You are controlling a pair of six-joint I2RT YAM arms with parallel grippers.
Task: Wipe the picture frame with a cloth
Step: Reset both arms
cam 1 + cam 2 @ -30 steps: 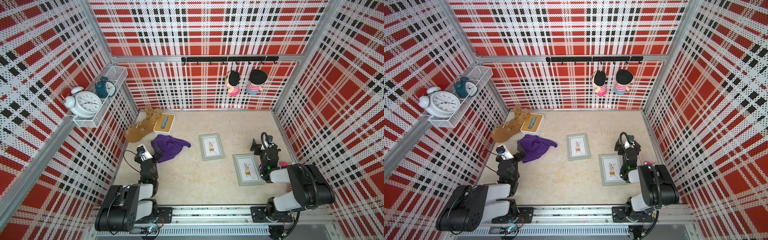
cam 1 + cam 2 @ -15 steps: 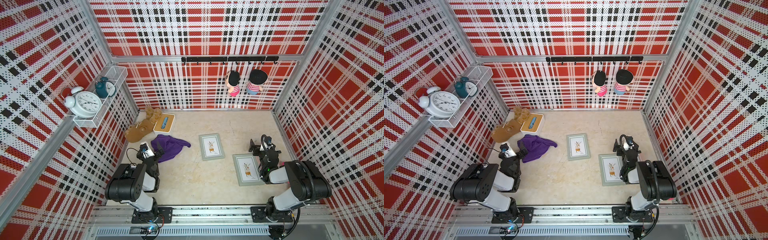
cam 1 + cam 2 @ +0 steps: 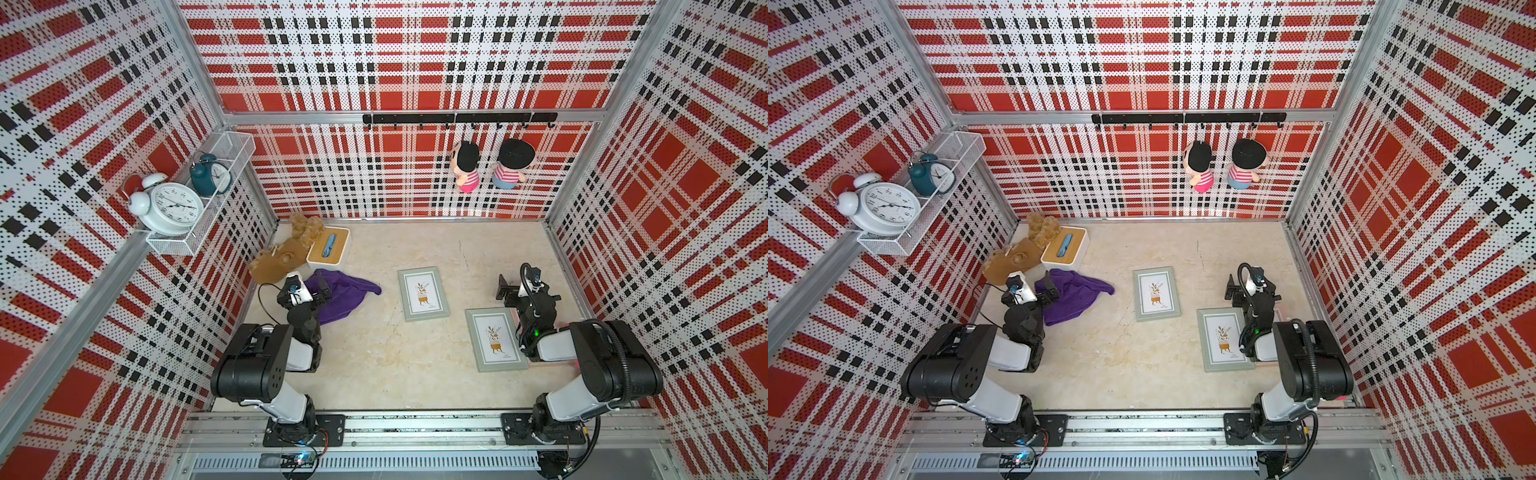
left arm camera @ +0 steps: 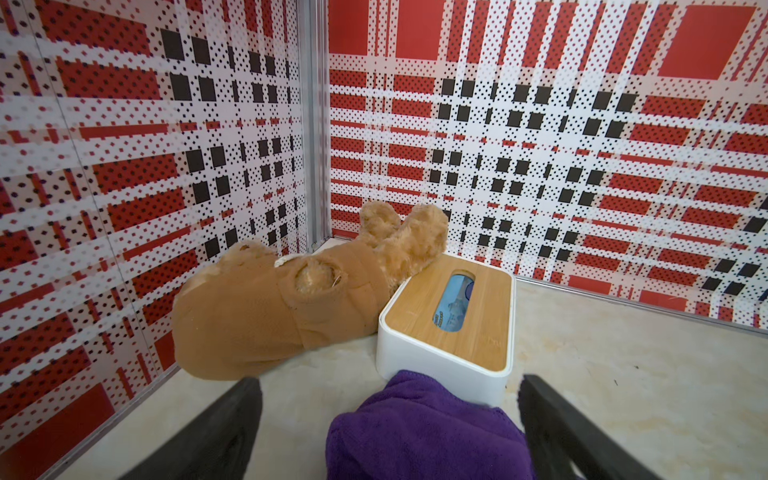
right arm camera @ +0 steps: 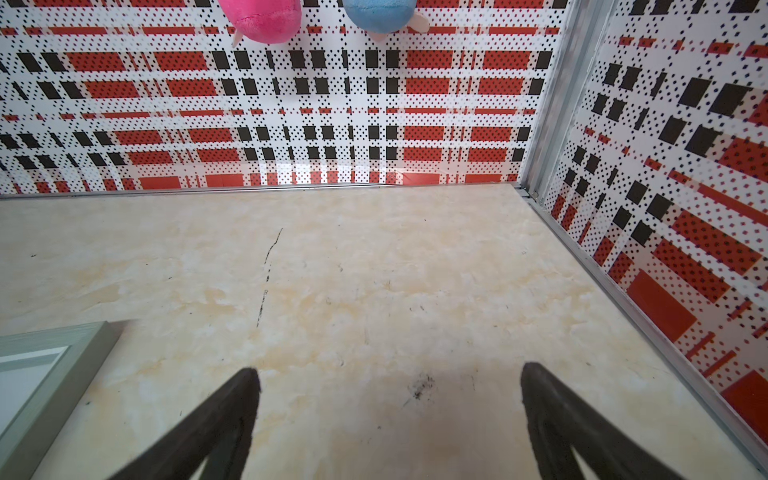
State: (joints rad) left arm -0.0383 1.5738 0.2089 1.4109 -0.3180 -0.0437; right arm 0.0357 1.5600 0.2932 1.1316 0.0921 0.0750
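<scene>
The purple cloth (image 3: pixel 347 296) (image 3: pixel 1079 293) lies crumpled on the floor at the left, in front of the tissue box. My left gripper (image 3: pixel 321 290) (image 3: pixel 1052 289) is open at the cloth's left edge. In the left wrist view the cloth (image 4: pixel 424 432) bulges between the spread fingers of the left gripper (image 4: pixel 388 382), nearer to one of them. Two grey-green picture frames lie flat: one mid-floor (image 3: pixel 423 293) (image 3: pixel 1156 293), one nearer the front (image 3: pixel 495 338) (image 3: pixel 1223 338). My right gripper (image 3: pixel 505 291) (image 3: pixel 1232 289) (image 5: pixel 388 374) is open over bare floor beyond the nearer frame, with the mid-floor frame's corner (image 5: pixel 50 365) in view.
A tan plush toy (image 3: pixel 279 259) (image 4: pixel 266 316) and a white tissue box with a wooden lid (image 3: pixel 328 246) (image 4: pixel 449 328) sit in the back left corner. Two dolls (image 3: pixel 467 166) hang from a hook rail. A wall shelf (image 3: pixel 195 208) holds clocks. Plaid walls enclose three sides.
The left arm has lifted its elbow and carried its open gripper forward to the cloth's edge. The right arm has barely shifted. Cloth and frames have not moved.
</scene>
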